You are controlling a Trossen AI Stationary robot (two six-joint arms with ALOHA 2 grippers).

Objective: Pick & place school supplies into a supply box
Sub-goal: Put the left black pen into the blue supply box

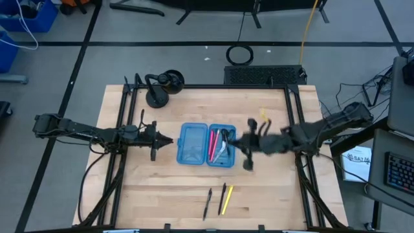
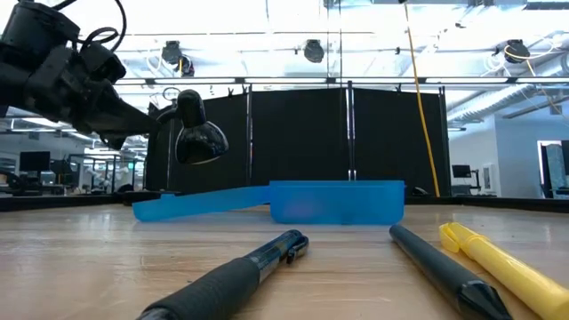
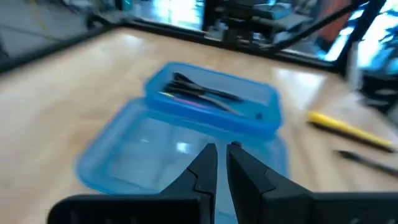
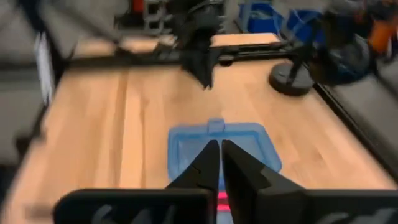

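Note:
The supply box (image 1: 206, 144) lies open on the table's middle, a translucent blue case in two halves. Its left half (image 3: 168, 155) is empty. The right half (image 1: 221, 144) holds a pink pen, the black-handled scissors and other thin pens (image 3: 202, 94). Three more lie on the wood near the near edge: two black pens (image 1: 207, 202) (image 1: 222, 194) and a yellow one (image 1: 227, 200). My left gripper (image 1: 169, 140) hovers just left of the box, shut (image 3: 221, 152). My right gripper (image 1: 238, 144) hangs over the box's right edge, shut (image 4: 219, 152). Neither touches anything.
A black desk lamp (image 1: 162, 87) stands at the far left corner of the table. Black frame rails (image 1: 123, 162) run along the left and right sides. Bare wood lies between the box and the loose pens (image 2: 267, 267).

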